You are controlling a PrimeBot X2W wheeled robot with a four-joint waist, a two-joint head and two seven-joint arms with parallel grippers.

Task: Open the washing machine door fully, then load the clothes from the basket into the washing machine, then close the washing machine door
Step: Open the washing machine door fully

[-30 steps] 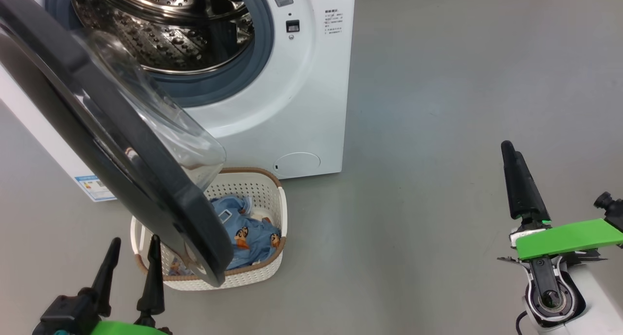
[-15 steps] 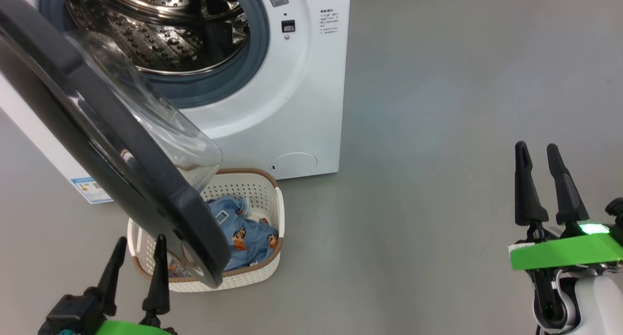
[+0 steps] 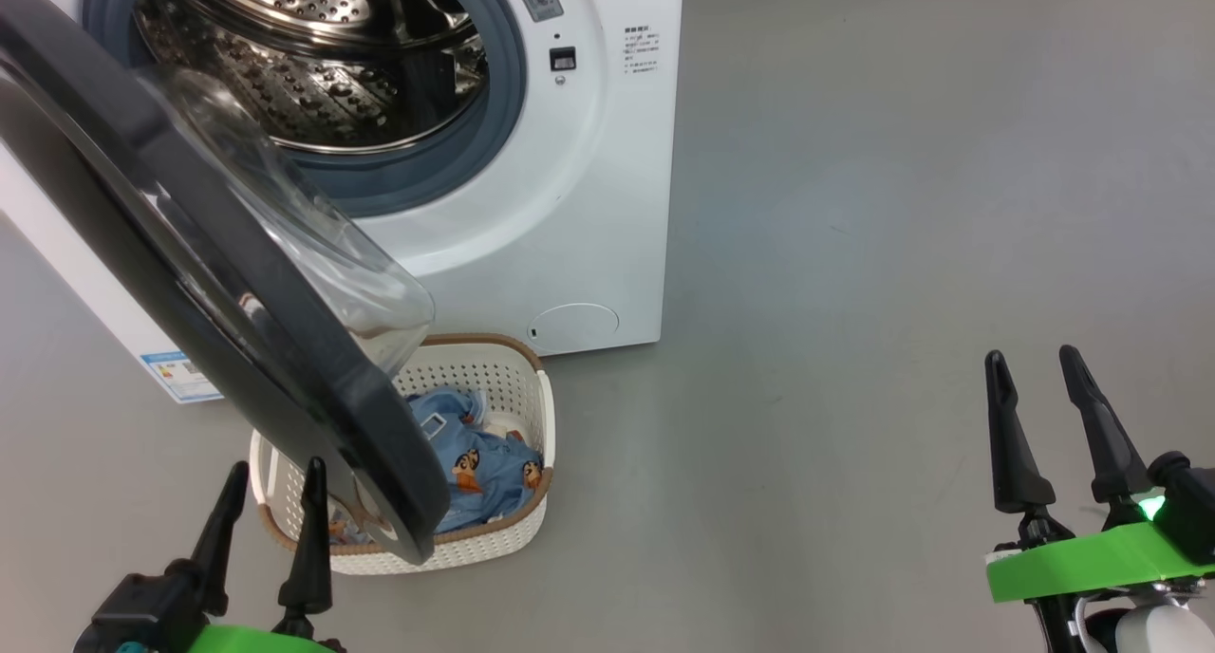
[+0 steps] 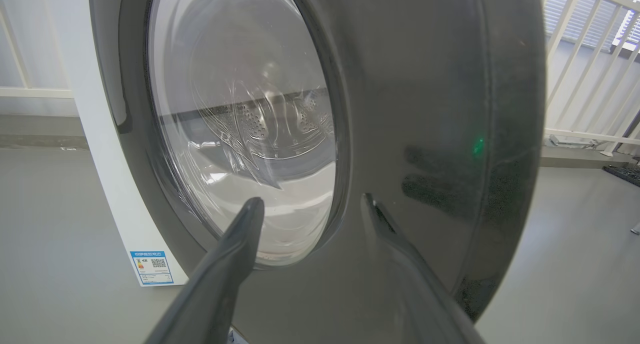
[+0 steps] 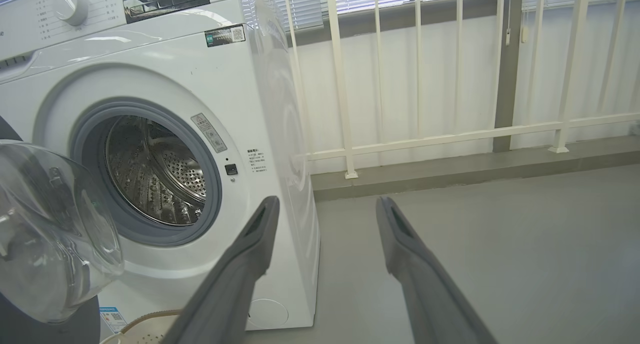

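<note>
The white washing machine stands at the top left, its steel drum exposed. The washing machine door, black-rimmed with a clear glass bowl, hangs swung outward over the basket. Light blue printed clothes lie in that cream basket, partly hidden by the door. My left gripper is open at the lower left, close behind the door's outer face, fingers apart from it. Far off to the right, above bare floor, my right gripper is open and empty. The machine shows in the right wrist view too.
Grey floor spreads to the right of the machine. A white railing with blinds behind it runs along the back wall beyond a low ledge. A blue energy label sits low on the machine's front.
My right gripper has rolled so both fingers show spread, and it has dropped lower in the head view. The left gripper, door and basket have stayed put; the view shifted slightly.
</note>
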